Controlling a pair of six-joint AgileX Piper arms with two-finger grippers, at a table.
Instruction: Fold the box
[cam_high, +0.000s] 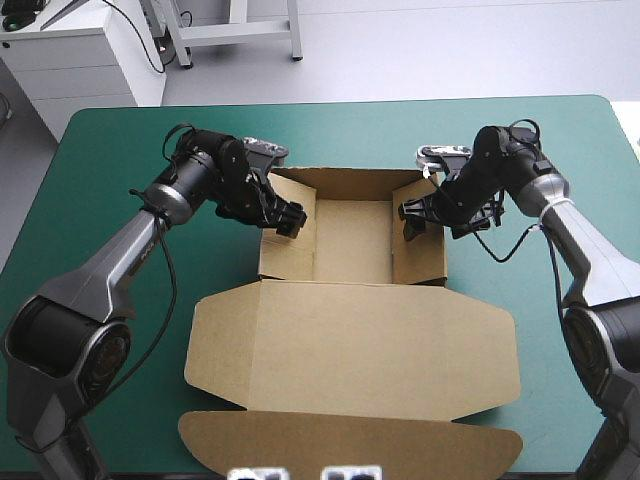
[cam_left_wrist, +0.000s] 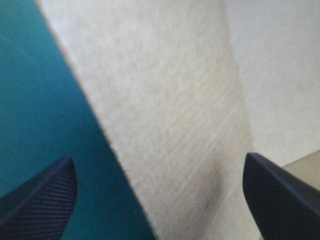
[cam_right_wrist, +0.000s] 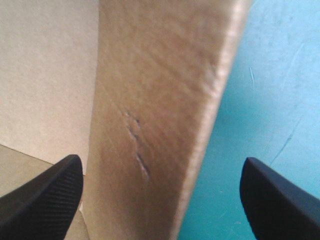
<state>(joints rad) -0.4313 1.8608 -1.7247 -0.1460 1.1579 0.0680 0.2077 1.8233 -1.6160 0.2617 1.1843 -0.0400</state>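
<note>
So the box (cam_high: 350, 340) sits around the middle of the teal-green table cover (cam_high: 100, 200), tray part on the far side with its walls up, and the big lid panel (cam_high: 350, 345) lying flat toward the near edge, its end flap (cam_high: 350, 445) right at that edge. The left gripper (cam_high: 285, 218) is at the tray's left wall (cam_high: 285, 245) and the right gripper (cam_high: 412, 220) is at the right wall (cam_high: 420, 250), pretty much mirroring each other. In the left wrist view the left gripper (cam_left_wrist: 159, 165) has its black fingers (cam_left_wrist: 40, 200) spread wide, with the brown wall (cam_left_wrist: 165, 100) running between them and nothing pinched. Same on the other side: the right gripper (cam_right_wrist: 161, 160) has its fingers (cam_right_wrist: 280, 200) well apart, straddling the wall's edge (cam_right_wrist: 160, 75), cover (cam_right_wrist: 270, 90) showing on the outer side. Can't tell if either finger actually touches the board.
</note>
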